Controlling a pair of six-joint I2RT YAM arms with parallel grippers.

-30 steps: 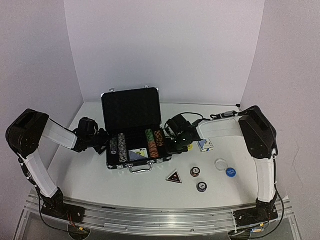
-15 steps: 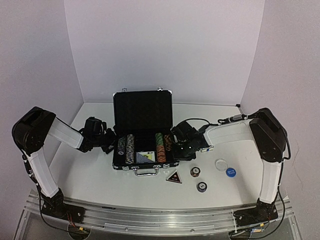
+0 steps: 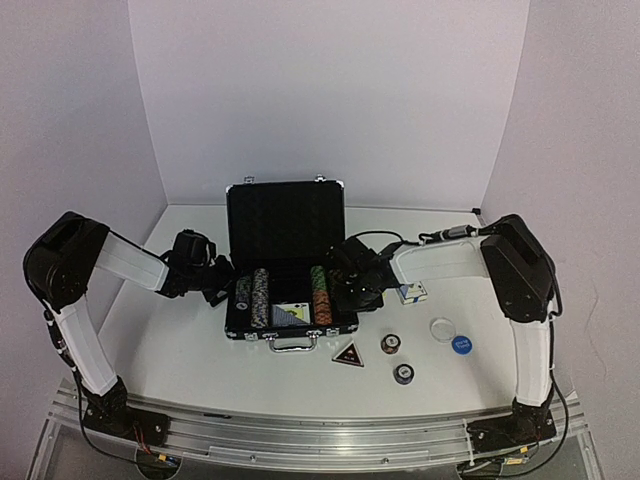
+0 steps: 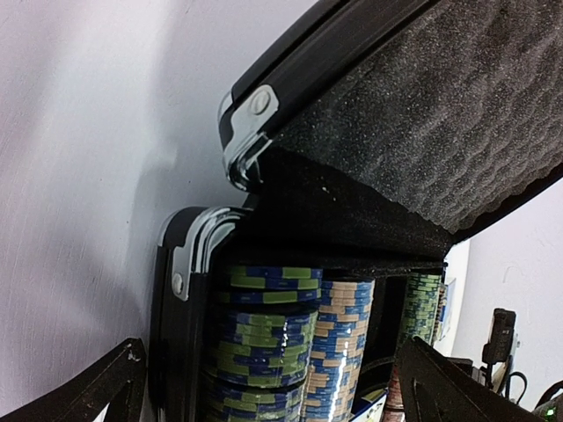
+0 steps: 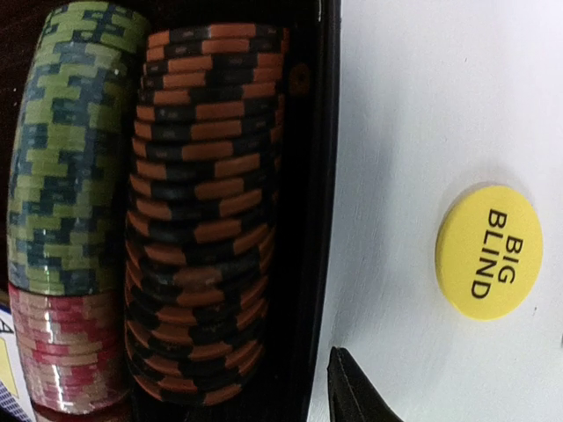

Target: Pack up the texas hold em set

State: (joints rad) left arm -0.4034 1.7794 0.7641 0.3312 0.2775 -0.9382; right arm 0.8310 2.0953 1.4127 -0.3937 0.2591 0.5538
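Standing open mid-tabletop, nearer the far edge: black silver-edged briefcase (image 3: 285, 215), foam-lined lid upright, handle (image 3: 290, 343) facing the near edge. The tabletop (image 3: 180, 350) is plain white and matte. Pale walls (image 3: 330, 100) close in the far, left and right sides. A metal rail (image 3: 300, 435) runs along the near edge.

Inside the case are rows of striped poker chips (image 3: 262, 297), with a blue card deck (image 3: 290, 315) lying between them. Loose toward the near right corner:
- dark triangular marker (image 3: 348, 354)
- two short chip stacks (image 3: 391, 345)
- clear disc (image 3: 441, 327)
- blue disc (image 3: 461, 345)

A second deck (image 3: 410, 292) lies right of the case. A yellow disc (image 5: 488, 251) reading BIG BLIND sits just beside the case's right wall.

The left gripper (image 3: 218, 278) is at the case's left end, its fingers (image 4: 106, 387) spread wide and holding nothing. The right gripper (image 3: 358, 285) is at the case's right end. Only one finger (image 5: 352, 391) shows, but the gripper is partly open.
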